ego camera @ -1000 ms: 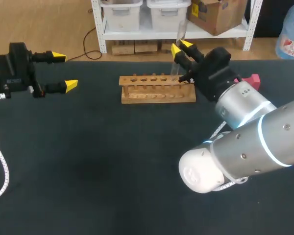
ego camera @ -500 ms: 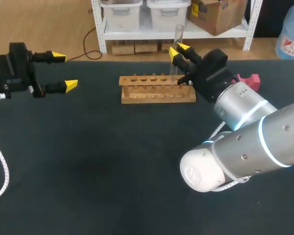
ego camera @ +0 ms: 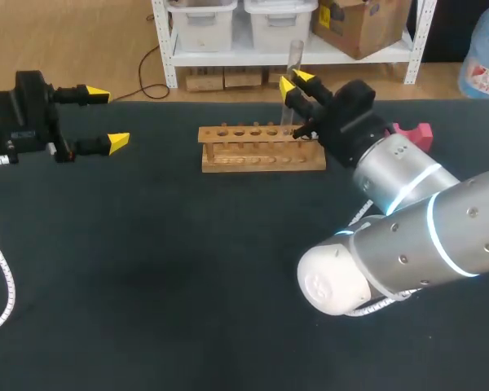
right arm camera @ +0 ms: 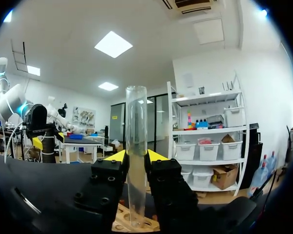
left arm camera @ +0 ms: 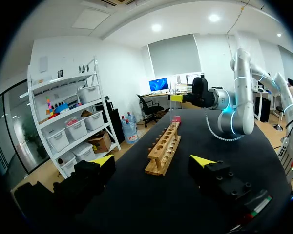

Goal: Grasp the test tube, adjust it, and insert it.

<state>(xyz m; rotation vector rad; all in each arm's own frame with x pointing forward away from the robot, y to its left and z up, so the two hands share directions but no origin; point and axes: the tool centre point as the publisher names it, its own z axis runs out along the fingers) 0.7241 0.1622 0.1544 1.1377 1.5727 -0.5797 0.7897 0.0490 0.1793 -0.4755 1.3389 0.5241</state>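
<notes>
Fig.: R jaws, clenched on tube, now hold it upright, no longer tilted, over rack's R half; alignment approx. done, insertion pending; L jaws released, well apart.

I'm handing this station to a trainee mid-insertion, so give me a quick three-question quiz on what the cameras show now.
1. True or false: the test tube lies flat on the table.
2. Which are shut on the tube? A left jaws, B right jaws, C neither.
3. Fill in: the tube's lower end is at the wooden ____.
Key: 1 false, it stands upright; 2 B; 3 rack.
</notes>
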